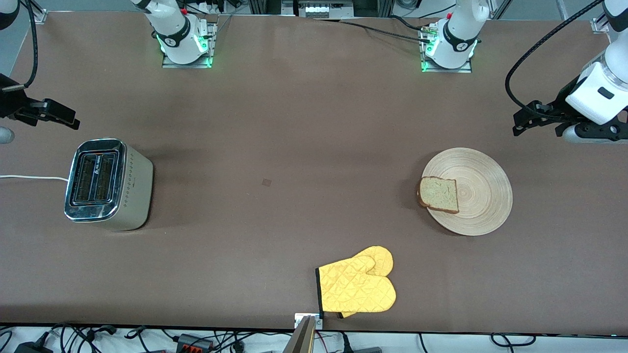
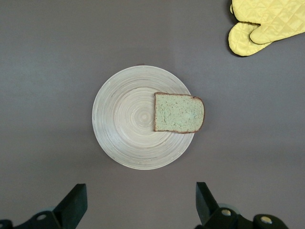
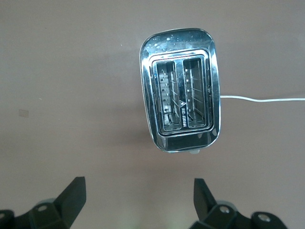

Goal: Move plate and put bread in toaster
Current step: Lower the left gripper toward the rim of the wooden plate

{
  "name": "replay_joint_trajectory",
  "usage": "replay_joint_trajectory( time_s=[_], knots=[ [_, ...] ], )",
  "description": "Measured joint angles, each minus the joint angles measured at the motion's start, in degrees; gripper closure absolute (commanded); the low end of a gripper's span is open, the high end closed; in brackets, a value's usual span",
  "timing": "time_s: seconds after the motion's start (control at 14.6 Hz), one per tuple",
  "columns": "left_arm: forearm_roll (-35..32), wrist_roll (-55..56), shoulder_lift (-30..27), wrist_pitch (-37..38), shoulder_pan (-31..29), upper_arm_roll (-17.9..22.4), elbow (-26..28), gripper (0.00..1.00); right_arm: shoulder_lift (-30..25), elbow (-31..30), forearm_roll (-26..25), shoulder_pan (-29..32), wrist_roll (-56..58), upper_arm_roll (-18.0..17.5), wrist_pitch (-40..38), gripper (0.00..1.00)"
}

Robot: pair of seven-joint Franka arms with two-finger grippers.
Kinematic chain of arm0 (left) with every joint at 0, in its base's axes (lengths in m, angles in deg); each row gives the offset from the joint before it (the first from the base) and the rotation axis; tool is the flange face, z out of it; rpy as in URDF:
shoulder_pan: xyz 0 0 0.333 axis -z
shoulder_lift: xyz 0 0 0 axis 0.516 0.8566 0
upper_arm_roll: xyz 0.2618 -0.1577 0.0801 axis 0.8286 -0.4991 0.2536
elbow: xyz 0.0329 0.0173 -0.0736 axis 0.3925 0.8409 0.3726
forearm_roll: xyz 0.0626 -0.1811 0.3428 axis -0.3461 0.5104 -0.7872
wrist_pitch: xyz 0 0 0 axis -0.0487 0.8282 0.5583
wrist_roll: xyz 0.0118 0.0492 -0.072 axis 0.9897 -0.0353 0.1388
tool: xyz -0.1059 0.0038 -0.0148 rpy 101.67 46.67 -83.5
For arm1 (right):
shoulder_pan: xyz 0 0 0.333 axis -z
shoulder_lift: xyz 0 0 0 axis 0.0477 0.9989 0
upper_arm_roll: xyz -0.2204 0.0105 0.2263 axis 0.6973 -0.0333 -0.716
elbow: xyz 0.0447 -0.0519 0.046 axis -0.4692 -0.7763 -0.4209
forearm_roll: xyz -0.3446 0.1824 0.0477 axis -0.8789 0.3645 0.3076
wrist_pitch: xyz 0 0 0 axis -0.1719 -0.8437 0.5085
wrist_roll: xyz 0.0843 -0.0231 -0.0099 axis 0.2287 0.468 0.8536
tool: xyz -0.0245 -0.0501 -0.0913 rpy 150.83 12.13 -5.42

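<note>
The light-wood plate [image 1: 483, 196] lies on the table toward the left arm's end. The bread [image 1: 438, 194] lies flat on the plate's rim on the side toward the toaster, overhanging a little. The chrome-topped toaster [image 1: 105, 184] stands upright toward the right arm's end, both slots empty. My left gripper [image 1: 536, 128] hangs open and empty in the air beside the plate; its wrist view shows the plate [image 2: 128, 119], the bread [image 2: 178, 113] and the gripper [image 2: 140, 200]. My right gripper [image 1: 51, 117] hangs open and empty beside the toaster [image 3: 180, 88]; it also shows in its wrist view [image 3: 139, 198].
A yellow oven mitt [image 1: 358, 287] lies near the table's edge closest to the front camera, midway between the arms; it also shows in the left wrist view [image 2: 262, 24]. The toaster's white cord [image 1: 29, 177] runs off the table's end. The brown table [image 1: 274, 122] is bare between toaster and plate.
</note>
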Motion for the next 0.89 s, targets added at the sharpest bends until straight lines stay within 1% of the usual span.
replay_joint_trajectory(
  time_s=[0.89],
  knots=[
    [0.0,0.0,0.51,0.09,0.0,0.35,0.41,0.0,0.0,0.0,0.0,0.07,0.0,0.0,-0.26,0.0]
  ],
)
